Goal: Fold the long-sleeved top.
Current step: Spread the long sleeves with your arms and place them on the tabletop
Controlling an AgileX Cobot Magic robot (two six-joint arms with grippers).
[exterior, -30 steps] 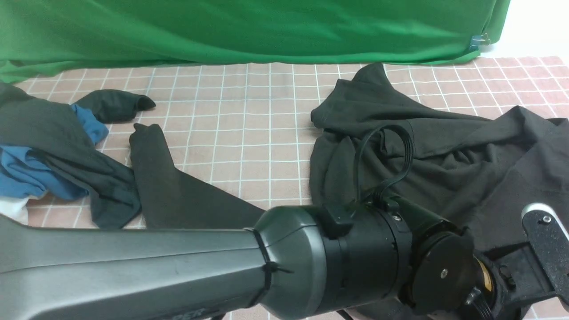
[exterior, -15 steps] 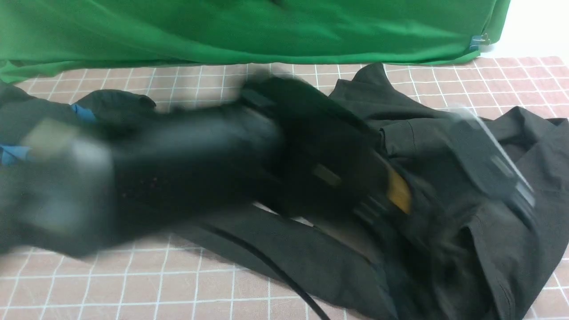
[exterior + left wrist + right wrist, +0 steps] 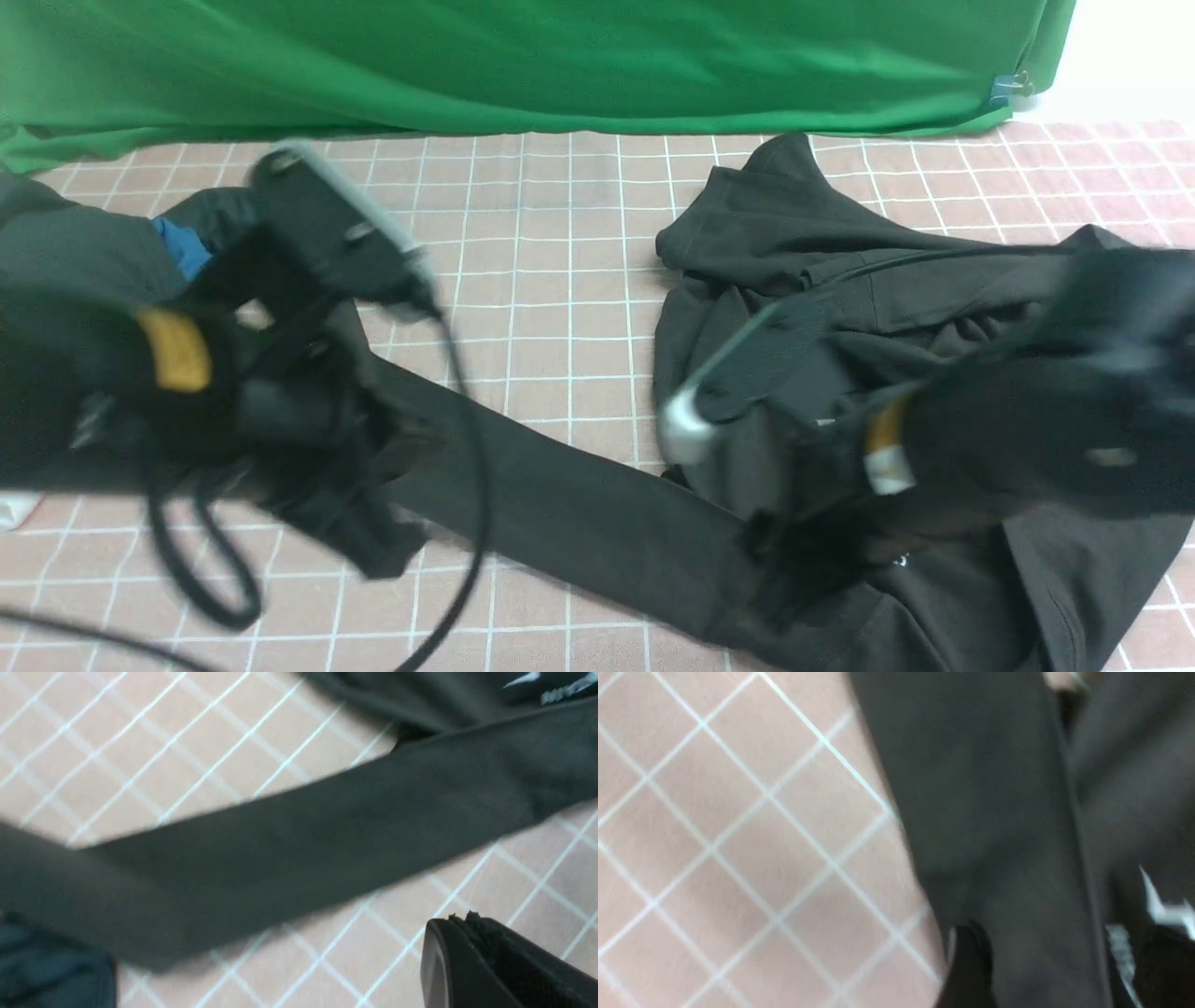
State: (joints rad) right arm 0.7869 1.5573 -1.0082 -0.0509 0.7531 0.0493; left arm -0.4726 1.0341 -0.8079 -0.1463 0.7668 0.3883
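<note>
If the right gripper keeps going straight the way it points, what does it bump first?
Probably the long-sleeved top: the right gripper points at its black sleeve, between the open fingers. Blurry, so depth is unsure.

Open checked mat (image 3: 560,233) between garment pile (image 3: 75,257) and long-sleeved top (image 3: 775,224)

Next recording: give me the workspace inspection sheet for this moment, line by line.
Surface: pink mat with a white grid, lying flat.
Job's things: long-sleeved top crumpled on the right, one sleeve stretched out leftward.
Clutter: dark grey garment bunched with blue cloth, far left.
End effectors: left end effector shut, no cloth seen between its tips; right end effector open over the top; both blurred.
Cables: black cable looping off the left arm.
Surroundings: green backdrop behind the mat.
</note>
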